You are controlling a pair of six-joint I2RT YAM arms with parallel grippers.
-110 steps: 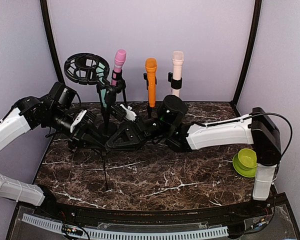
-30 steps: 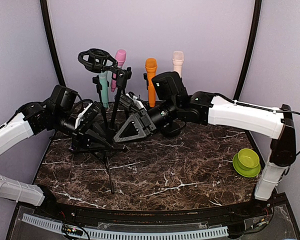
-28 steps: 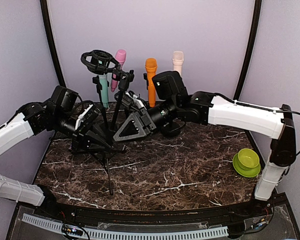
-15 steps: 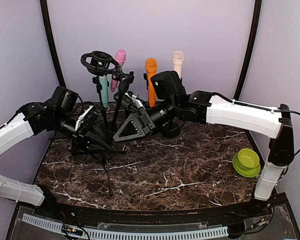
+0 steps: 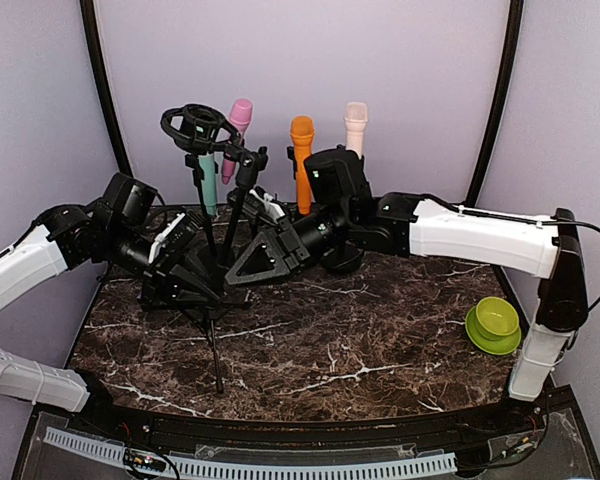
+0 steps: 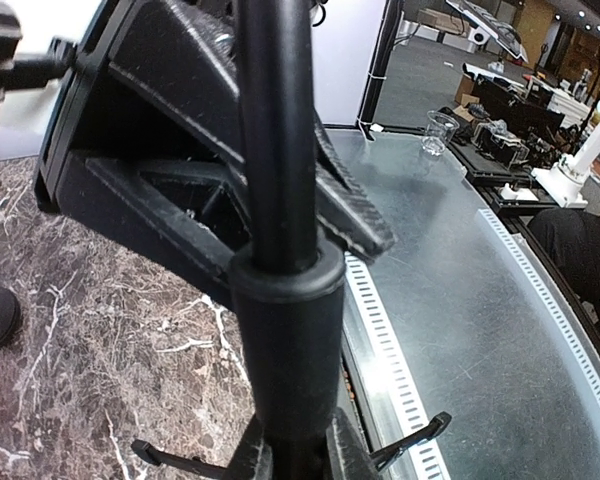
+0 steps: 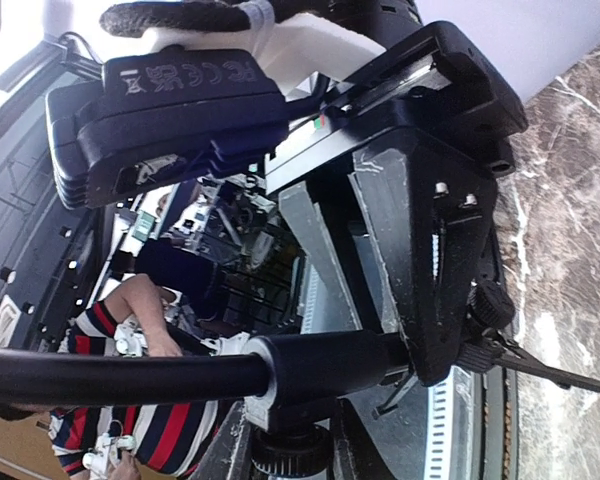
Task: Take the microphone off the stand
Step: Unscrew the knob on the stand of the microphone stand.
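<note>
A black tripod stand [image 5: 227, 235] with a ring-shaped mount [image 5: 194, 126] at its top leans over the marble table's left half. No microphone shows inside the ring. My left gripper [image 5: 216, 291] is shut on the stand's lower pole [image 6: 280, 150], which runs up between its fingers [image 6: 292, 456]. My right gripper [image 5: 233, 272] reaches in from the right and is shut on the pole's thicker collar [image 7: 325, 365], just above the left one [image 7: 315, 432]. Teal [image 5: 208, 183], pink [image 5: 239, 120], orange [image 5: 301, 163] and cream [image 5: 355, 124] microphones stand in clips along the back.
A green bowl [image 5: 493, 322] sits near the table's right edge. One tripod leg [image 5: 215, 360] points toward the front edge. A round black base [image 5: 342, 258] lies under the right arm. Purple walls close in the back and sides.
The stand was already leaning upright, ring raised. Over the last second my right gripper's jaws closed on the collar. The left grip has not changed.
</note>
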